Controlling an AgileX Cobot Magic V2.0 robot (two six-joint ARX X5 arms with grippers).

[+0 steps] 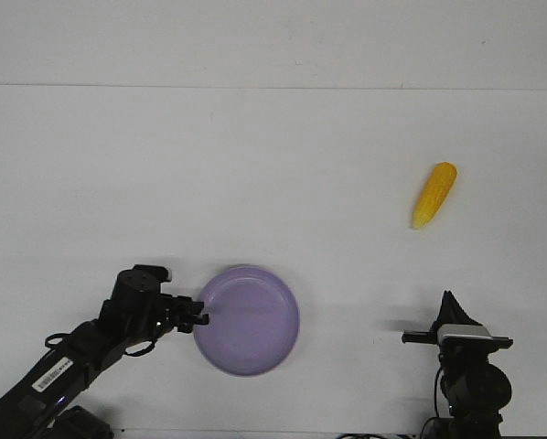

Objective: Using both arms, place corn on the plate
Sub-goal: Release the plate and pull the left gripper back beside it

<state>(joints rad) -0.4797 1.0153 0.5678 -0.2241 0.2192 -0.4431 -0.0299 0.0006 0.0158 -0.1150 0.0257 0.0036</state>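
- We see the corn [434, 195] lying on the white table [255, 165], far on our right side and well apart from the plate [248, 320], its paler tip pointing back toward us.
- Our left tool [200, 317] sits at the plate's left rim, touching or just beside it; we judge it is there to steady or shift the plate, though we cannot tell whether its fingers are apart or clamped on the rim.
- Our right tool [450, 304] points up and forward near the table's front edge, on the same side as the corn but not near it; its fingers are closed, with nothing between them.
- We judge the corn pickup falls to the right arm, being closer, and nothing is on the plate yet.
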